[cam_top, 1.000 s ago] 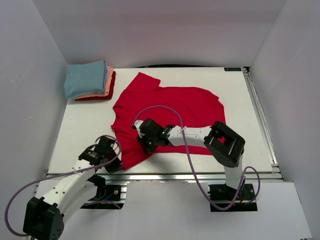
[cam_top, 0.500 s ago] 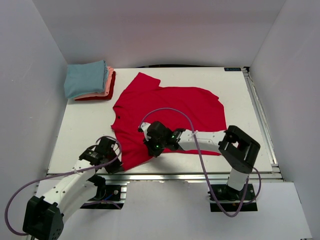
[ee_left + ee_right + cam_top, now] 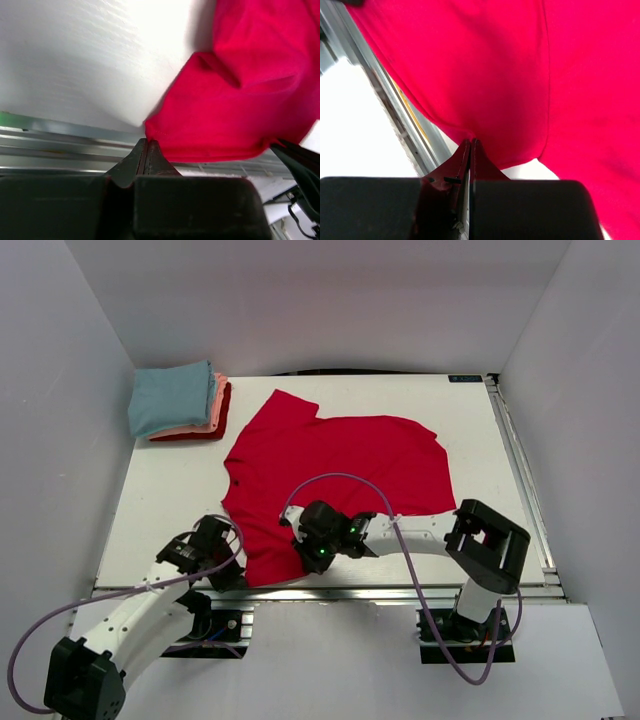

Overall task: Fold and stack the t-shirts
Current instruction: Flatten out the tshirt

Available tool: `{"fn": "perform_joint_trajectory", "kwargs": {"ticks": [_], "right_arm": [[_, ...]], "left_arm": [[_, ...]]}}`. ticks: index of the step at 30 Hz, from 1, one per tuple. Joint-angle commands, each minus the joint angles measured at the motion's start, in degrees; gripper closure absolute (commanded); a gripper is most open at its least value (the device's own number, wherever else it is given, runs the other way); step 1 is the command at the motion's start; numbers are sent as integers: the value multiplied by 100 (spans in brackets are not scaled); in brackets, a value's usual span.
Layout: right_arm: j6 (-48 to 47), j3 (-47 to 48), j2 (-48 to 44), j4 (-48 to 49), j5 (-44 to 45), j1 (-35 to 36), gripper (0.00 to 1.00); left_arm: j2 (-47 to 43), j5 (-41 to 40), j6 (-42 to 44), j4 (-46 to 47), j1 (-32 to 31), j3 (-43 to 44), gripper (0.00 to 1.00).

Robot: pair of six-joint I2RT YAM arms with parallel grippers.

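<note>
A bright red t-shirt lies spread across the middle of the white table. Its near hem reaches the table's front edge. My left gripper is shut on the shirt's near left corner, right at the metal rail. My right gripper is shut on the near hem further right. Both pairs of jaws are pressed together with red cloth pinched at their tips. A stack of folded t-shirts sits at the far left corner, light blue on top, salmon-pink and red beneath.
A metal rail runs along the table's front edge, another along the right side. White walls enclose the table on the left, back and right. A purple cable loops above the shirt from the right arm.
The right gripper moved toward the front edge along the shirt and shut on its hem. The shirt's near edge has been drawn slightly forward. The left gripper stayed shut on its corner.
</note>
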Motion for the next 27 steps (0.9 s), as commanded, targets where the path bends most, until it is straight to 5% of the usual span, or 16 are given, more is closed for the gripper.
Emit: {"fn": "perform_joint_trajectory", "kwargs": {"ticks": [1, 4, 10, 13, 20, 27], "right_arm": [[-26, -227, -189, 130, 16, 47, 100], [-8, -394, -338, 200, 60, 65, 97], [-43, -325, -794, 297, 279, 74, 69], [-122, -36, -997, 201, 525, 65, 53], [-97, 439, -1560, -115, 2107, -469, 44], [28, 1667, -1043, -870, 1764, -3369, 48]], "left_arm": [[-134, 192, 51, -118, -42, 262, 95], [-161, 316, 42, -162, -42, 559, 82], [102, -455, 33, -443, -42, 2079, 49], [550, -1326, 112, -671, -42, 2950, 48], [2087, -2136, 840, -426, -42, 4243, 47], [3723, -2637, 1737, 275, -42, 5333, 50]]}}
